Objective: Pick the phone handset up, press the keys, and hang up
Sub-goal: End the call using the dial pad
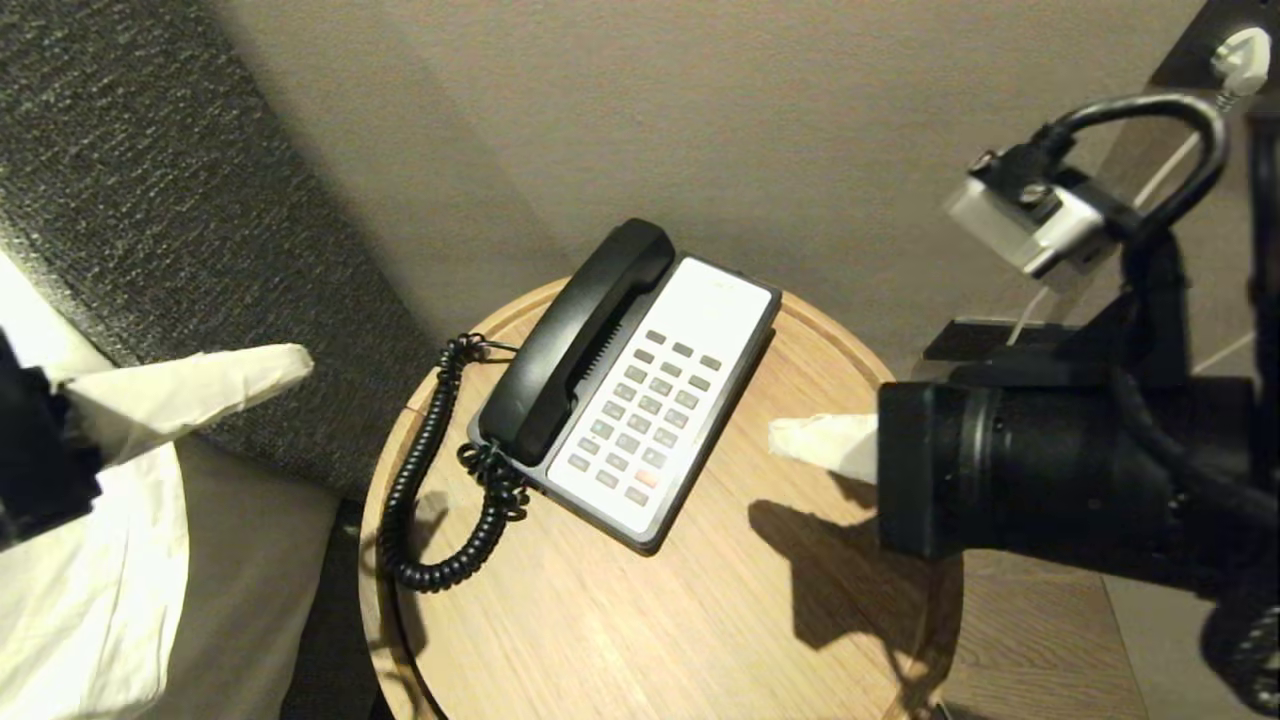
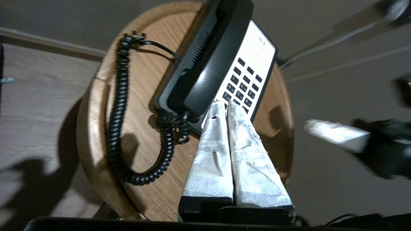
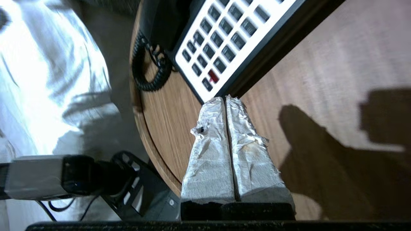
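The phone handset (image 1: 575,340) rests on the phone base (image 1: 660,400), between both closed, empty grippers: left gripper (image 1: 295,362) off the counter (image 1: 600,620), right gripper (image 1: 780,437) beside the base.

No legible text anywhere. Markings on phone base (image 1: 655,400) keys (image 3: 221,45) too small and blurred to read; faint print near its top edge unreadable.
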You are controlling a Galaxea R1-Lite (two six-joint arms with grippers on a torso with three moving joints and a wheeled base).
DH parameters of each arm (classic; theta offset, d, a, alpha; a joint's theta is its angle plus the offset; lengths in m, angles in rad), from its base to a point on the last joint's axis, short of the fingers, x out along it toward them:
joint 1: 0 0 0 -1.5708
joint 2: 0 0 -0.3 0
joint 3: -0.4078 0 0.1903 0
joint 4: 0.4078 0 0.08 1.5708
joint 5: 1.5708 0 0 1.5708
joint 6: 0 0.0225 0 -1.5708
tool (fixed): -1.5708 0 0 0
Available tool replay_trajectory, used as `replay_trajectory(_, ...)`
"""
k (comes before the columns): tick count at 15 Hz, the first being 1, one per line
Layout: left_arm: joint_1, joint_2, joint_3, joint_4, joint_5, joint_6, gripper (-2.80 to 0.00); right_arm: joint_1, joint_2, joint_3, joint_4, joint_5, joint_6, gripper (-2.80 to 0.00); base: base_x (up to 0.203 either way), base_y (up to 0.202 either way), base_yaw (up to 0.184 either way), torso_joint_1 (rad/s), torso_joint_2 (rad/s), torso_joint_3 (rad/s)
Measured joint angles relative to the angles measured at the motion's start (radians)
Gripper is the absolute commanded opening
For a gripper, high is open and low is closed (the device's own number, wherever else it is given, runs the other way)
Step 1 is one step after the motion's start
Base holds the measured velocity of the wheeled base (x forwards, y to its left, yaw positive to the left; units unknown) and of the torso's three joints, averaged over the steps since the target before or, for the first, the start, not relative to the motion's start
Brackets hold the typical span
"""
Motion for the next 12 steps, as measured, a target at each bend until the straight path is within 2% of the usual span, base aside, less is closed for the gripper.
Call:
replay_trajectory(2,0.064,-0.095,0.113,-0.125,-0.066,-0.022,-2.8,0.01,0.056,-0.006,-0.026,0.002,-0.003,-2.8,0.0,0.0,0.0,0.0,0.0,0.0)
replay_trajectory(4,0.105,-0.18,0.198,-0.186,-0.121,-0.03,-2.8,0.012,0.102,-0.009,-0.032,-0.001,-0.008,-2.8,0.0,0.0,0.0,0.0,0.0,0.0)
replay_trajectory(12,0.124,-0.313,0.294,-0.192,-0.141,-0.039,-2.8,0.018,0.237,-0.088,-0.034,-0.011,-0.025,-2.8,0.0,0.0,0.0,0.0,0.0,0.0)
